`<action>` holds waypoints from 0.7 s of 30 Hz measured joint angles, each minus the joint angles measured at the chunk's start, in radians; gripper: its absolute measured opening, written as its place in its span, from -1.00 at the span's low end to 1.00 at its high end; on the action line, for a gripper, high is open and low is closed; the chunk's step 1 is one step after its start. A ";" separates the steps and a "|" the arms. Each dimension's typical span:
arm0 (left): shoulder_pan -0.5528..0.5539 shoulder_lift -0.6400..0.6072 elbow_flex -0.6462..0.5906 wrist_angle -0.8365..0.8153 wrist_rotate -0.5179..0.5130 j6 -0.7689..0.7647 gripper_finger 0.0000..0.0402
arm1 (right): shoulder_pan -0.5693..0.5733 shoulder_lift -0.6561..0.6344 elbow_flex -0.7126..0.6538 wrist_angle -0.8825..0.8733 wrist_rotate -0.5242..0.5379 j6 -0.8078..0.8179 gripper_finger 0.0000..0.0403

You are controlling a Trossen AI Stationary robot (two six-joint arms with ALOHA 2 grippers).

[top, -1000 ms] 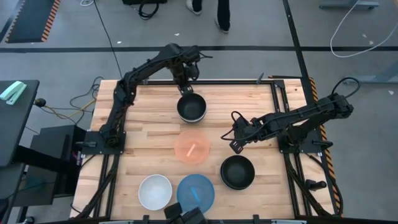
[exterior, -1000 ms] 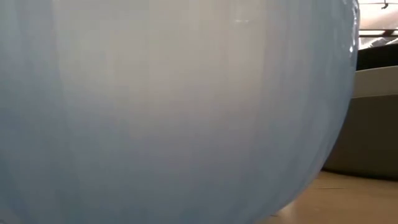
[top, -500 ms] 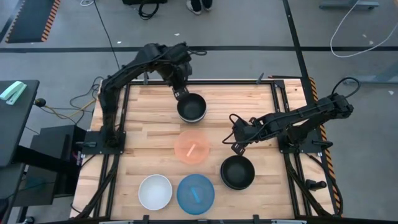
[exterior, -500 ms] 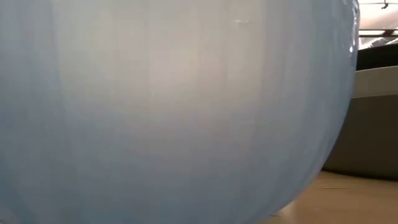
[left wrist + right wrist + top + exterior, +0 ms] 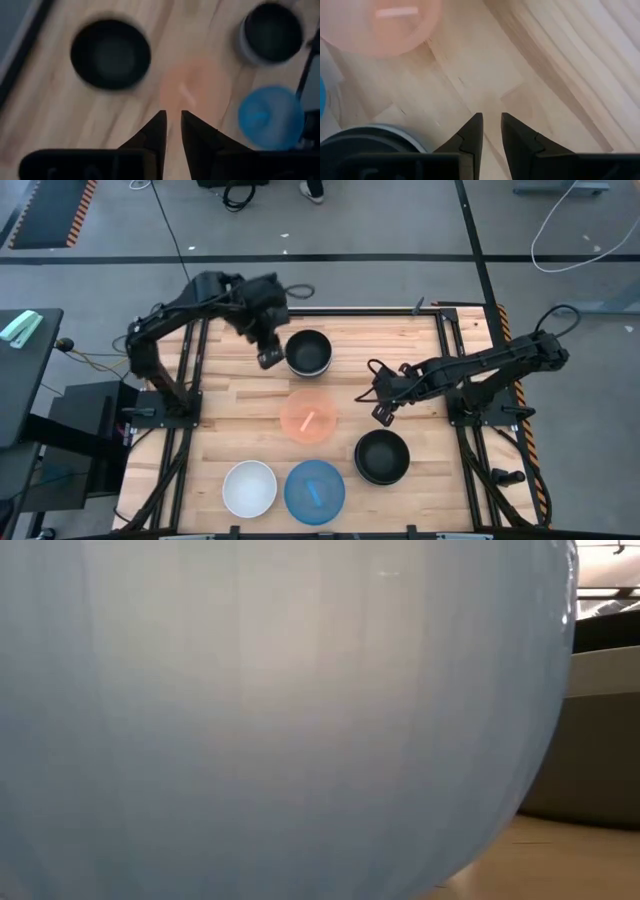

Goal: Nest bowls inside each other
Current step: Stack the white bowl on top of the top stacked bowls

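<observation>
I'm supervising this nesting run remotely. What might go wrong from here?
The left gripper is up high, clear of the black bowl at the far edge; a low swing might knock it. The blue bowl fills the low view, so that camera cannot confirm grasps. The right gripper hangs near the pink bowl.

Colour-wise it's a pretty simple spread. The table (image 5: 240,430) is pale blond wood in long planks with slightly darker seams between them, set in a black metal frame. Dead centre sits the salmon-pink bowl (image 5: 309,416), see-through enough that the wood tints it, with a lighter streak inside. Just beyond it is a black bowl (image 5: 307,352) wrapped in a grey outer rim. On the near right of the pink one there's another black bowl (image 5: 382,456), also with a grey edge. On the near side of the pink one sits the blue bowl (image 5: 314,491), glossy with a pale glint, and left of that a plain white bowl (image 5: 249,488). Both arms are matte black.
</observation>
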 joint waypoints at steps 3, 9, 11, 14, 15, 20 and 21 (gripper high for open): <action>-0.021 -0.082 -0.185 -0.002 0.010 -0.057 -0.71 | -0.028 -0.013 0.000 0.027 -0.005 -0.036 -0.62; -0.085 -0.225 -0.472 -0.002 0.119 -0.219 -0.73 | -0.094 -0.042 0.000 0.122 -0.064 -0.131 -0.62; -0.126 -0.258 -0.544 -0.002 0.121 -0.277 -0.72 | -0.112 -0.048 0.000 0.142 -0.075 -0.157 -0.62; -0.198 -0.283 -0.628 0.000 0.123 -0.352 -0.70 | -0.136 -0.050 0.000 0.153 -0.079 -0.184 -0.62; -0.223 -0.285 -0.651 0.004 0.123 -0.374 -0.70 | -0.143 -0.051 0.000 0.151 -0.079 -0.189 -0.62; -0.352 -0.285 -0.747 0.073 0.122 -0.434 -0.72 | -0.169 -0.053 0.000 0.151 -0.079 -0.209 -0.62; -0.374 -0.286 -0.763 0.098 0.123 -0.445 -0.73 | -0.173 -0.053 0.000 0.151 -0.079 -0.211 -0.62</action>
